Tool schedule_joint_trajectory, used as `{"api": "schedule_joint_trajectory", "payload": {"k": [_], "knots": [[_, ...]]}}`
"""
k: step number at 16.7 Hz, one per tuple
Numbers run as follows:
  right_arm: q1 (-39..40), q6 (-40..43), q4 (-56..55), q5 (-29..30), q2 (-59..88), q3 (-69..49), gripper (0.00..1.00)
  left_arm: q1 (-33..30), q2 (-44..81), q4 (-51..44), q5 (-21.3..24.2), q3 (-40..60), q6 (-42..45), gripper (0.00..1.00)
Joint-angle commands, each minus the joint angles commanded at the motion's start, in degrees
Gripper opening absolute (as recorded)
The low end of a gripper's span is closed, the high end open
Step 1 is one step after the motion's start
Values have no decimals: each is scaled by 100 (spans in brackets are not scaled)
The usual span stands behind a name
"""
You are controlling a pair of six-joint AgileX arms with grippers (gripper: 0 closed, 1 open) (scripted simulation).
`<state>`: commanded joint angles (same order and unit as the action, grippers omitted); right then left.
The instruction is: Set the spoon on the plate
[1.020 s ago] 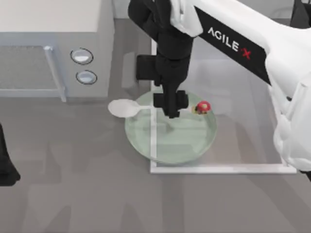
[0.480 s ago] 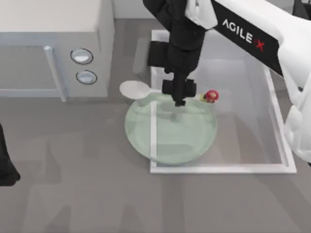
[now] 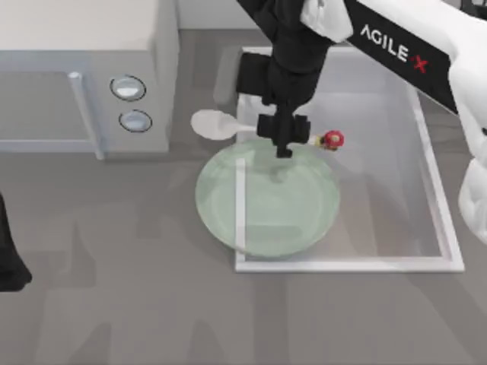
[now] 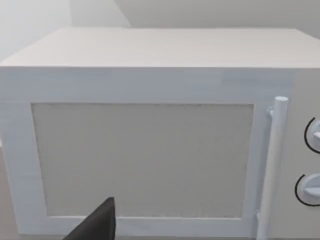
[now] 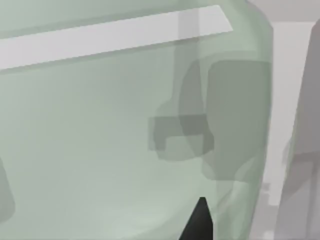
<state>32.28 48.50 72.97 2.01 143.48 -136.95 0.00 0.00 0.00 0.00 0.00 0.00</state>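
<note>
right gripper (image 3: 284,137) gripping spoon (image 3: 215,124), above plate (image 3: 266,199)

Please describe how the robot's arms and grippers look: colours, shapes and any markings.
The right arm has white rounded shells and a black panel lettered AGILEX in white with a red X. Its wrist and right gripper are black and blocky. The left arm is black, at the table's left edge.

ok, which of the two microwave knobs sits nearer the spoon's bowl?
The lower knob, the one closer to the table's front edge. It lies almost level with the spoon bowl; the upper knob is farther back on the microwave.
</note>
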Motion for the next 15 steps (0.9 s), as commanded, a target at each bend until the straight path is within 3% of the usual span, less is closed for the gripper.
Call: {"api": "schedule_joint_trajectory", "payload": {"k": [15], "knots": [[446, 350, -36, -345, 245, 679, 0, 0, 0, 0, 0, 0, 0, 100]]}}
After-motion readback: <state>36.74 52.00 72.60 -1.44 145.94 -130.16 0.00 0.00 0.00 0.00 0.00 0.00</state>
